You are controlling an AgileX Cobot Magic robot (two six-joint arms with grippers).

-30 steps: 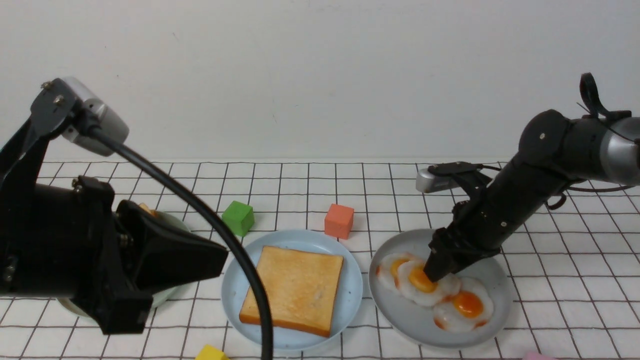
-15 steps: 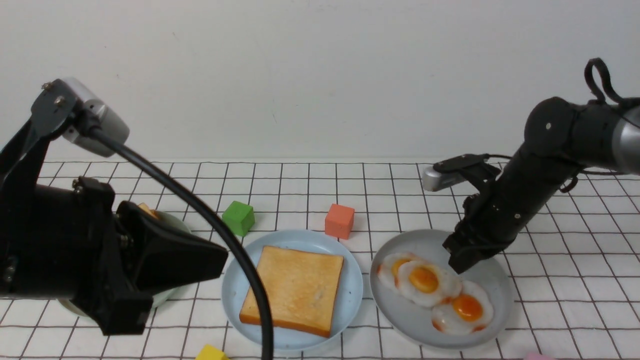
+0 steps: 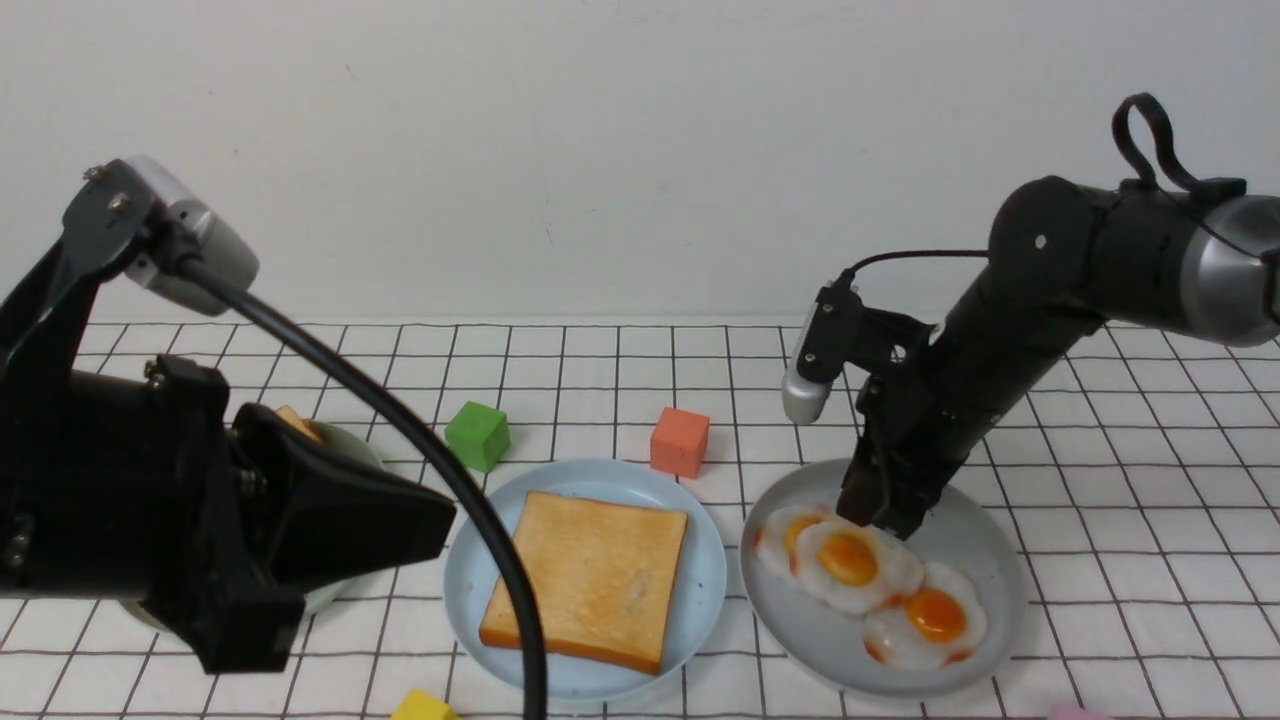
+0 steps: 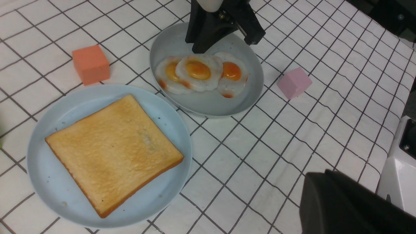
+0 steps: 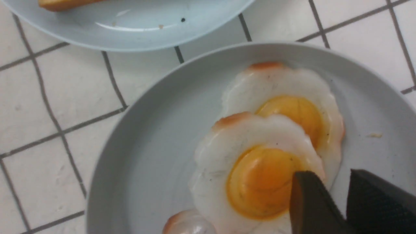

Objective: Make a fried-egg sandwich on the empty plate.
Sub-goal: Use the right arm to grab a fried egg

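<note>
Right gripper has risen slightly, jaws narrowly apart, at the middle white fried egg on the round grey plate; left gripper closed. Leftward, round light-blue speckled plate holds 1 golden toast slice.

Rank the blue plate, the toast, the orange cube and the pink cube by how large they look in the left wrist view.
1. Blue plate
2. Toast, lying on that plate
3. Orange cube
4. Pink cube

right arm bent forward, right claw pointing down, jaws slightly apart, left claw closed
</note>
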